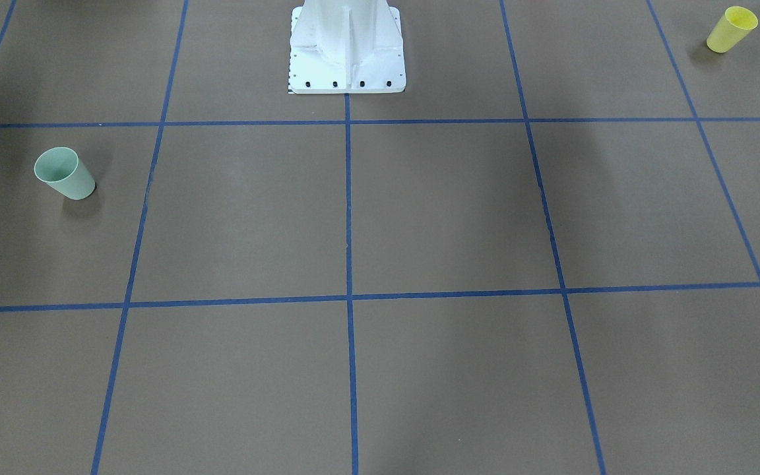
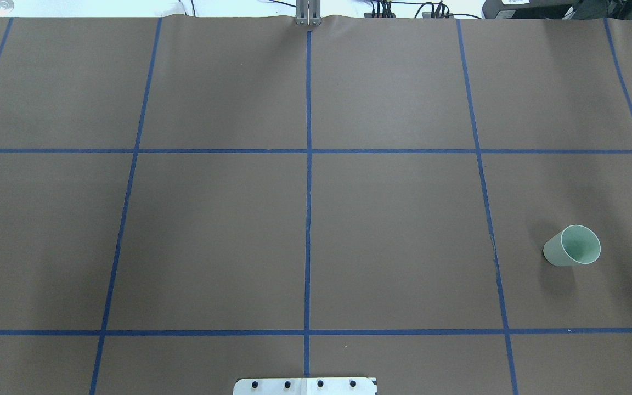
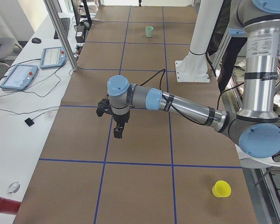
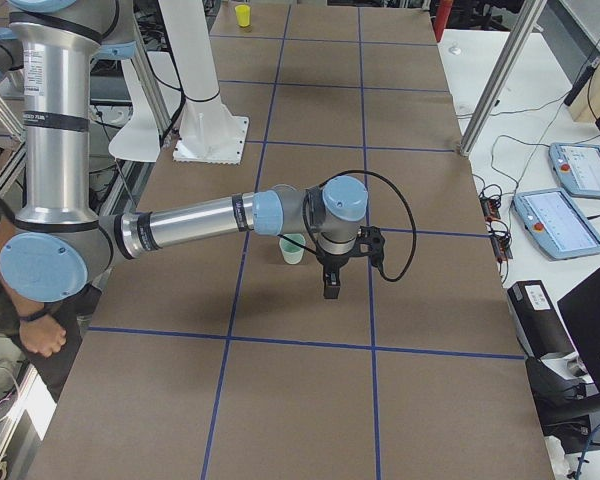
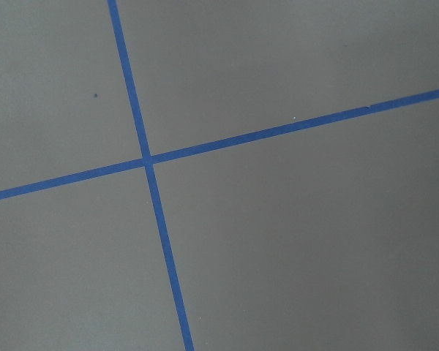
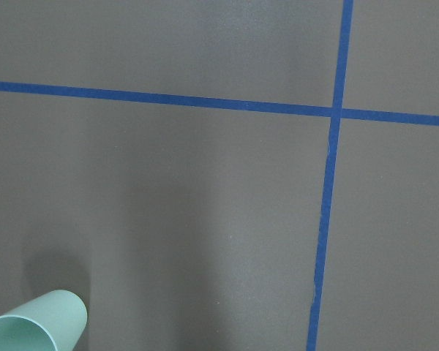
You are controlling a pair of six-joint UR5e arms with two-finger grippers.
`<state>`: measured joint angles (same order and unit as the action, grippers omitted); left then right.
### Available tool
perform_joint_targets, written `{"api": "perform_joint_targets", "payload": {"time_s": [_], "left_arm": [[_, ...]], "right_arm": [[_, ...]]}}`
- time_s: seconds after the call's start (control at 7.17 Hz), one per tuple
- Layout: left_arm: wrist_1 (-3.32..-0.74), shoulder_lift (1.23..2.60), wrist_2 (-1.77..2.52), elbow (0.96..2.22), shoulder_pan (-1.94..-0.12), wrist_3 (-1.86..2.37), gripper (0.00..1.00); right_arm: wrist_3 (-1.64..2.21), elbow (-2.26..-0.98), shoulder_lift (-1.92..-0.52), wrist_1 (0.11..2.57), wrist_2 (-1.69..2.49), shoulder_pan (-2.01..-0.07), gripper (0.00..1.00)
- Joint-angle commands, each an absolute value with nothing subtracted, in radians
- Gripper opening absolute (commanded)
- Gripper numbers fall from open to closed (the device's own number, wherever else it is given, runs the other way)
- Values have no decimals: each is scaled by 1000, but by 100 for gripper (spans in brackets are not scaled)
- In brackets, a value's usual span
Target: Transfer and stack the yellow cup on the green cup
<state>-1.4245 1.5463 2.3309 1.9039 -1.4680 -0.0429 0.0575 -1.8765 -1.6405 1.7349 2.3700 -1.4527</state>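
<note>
Cups stand well apart, yellow cup (image 1: 731, 30) at my far left, green cup (image 1: 63, 173) near my right gripper (image 4: 332, 290), so my left gripper (image 3: 117, 133) probably fetches first; either's opening I cannot tell.

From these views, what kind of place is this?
Likely a robotics lab cell: a table gridded with blue tape, teach pendants on a side bench, a white robot pedestal.
</note>
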Motion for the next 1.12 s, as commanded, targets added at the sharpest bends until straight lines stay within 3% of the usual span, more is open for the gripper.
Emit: {"api": "perform_joint_targets", "payload": {"time_s": [0.0, 0.98], "left_arm": [[-1425, 1546, 2332, 1905, -1468, -43, 100], [-1431, 1531, 2335, 1910, -1468, -45, 100]], "right_arm": [[55, -1876, -1641, 1735, 2370, -1453, 100], [54, -1908, -1663, 1680, 2385, -1450, 100]]}}
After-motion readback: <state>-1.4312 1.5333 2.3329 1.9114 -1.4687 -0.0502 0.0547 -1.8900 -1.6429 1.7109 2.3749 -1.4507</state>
